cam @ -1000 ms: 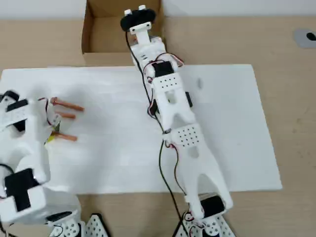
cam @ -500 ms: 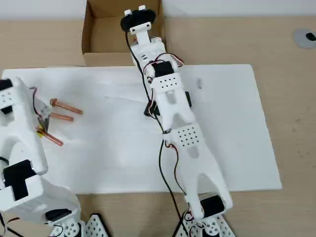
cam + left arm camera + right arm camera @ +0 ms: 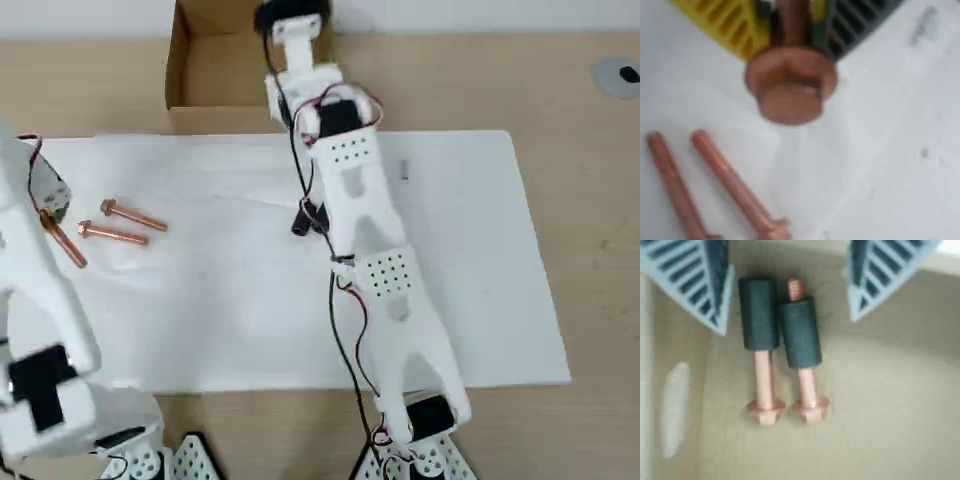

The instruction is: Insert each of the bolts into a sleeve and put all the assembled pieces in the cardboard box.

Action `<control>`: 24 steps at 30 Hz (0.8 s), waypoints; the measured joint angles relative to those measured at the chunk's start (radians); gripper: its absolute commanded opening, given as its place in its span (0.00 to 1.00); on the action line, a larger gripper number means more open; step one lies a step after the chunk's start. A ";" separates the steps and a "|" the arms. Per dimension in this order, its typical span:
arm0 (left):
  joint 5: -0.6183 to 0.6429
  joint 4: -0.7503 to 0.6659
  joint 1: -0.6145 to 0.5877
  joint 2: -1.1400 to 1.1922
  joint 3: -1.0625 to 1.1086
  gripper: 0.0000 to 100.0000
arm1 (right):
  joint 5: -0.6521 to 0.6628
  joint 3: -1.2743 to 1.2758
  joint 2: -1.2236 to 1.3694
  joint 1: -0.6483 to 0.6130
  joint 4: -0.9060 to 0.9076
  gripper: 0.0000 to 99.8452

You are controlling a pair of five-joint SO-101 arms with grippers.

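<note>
Gripping one bolt (image 3: pixel 790 90) are left fingers (image 3: pixel 725 22); right fingers (image 3: pixel 700 275) open above sleeved bolts (image 3: pixel 799 335).

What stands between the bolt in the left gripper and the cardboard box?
Nothing visible blocks the held bolt; two loose bolts lie flat on the white sheet beside it. But the open right gripper hangs over the cardboard box, above two assembled pieces.

My wooden table (image 3: pixel 590 200) carries a broad white sheet (image 3: pixel 230 300) across its middle. Two loose copper bolts (image 3: pixel 135 217) lie side by side on the sheet's left part, heads to the left. The cardboard box (image 3: pixel 215 118) stands at the sheet's far edge. Near the table's far right corner sits what may be a small grey disc (image 3: pixel 615 73).
</note>
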 measured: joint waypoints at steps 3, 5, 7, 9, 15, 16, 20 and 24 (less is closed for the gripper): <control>-0.054 0.003 0.063 -0.166 0.072 0.00 | -0.089 -0.002 -0.141 0.000 0.172 0.20; -0.083 0.005 0.115 -0.290 0.133 0.00 | -0.130 -0.002 -0.213 0.011 0.245 0.20; -0.114 0.006 0.166 -0.423 0.184 0.00 | -0.146 -0.002 -0.278 0.034 0.305 0.20; -0.135 -0.026 0.206 -0.562 0.252 0.00 | -0.152 -0.002 -0.336 0.052 0.381 0.20; -0.147 -0.235 0.222 -0.896 0.519 0.00 | -0.143 -0.002 -0.450 0.110 0.520 0.20; -0.147 -0.281 0.222 -0.942 0.577 0.00 | -0.123 -0.002 -0.453 0.129 0.523 0.20; -0.147 -0.485 0.222 -1.089 0.812 0.00 | -0.075 0.114 -0.451 0.206 0.523 0.20; -0.147 -0.677 0.222 -1.195 1.020 0.00 | -0.072 0.345 -0.448 0.235 0.523 0.20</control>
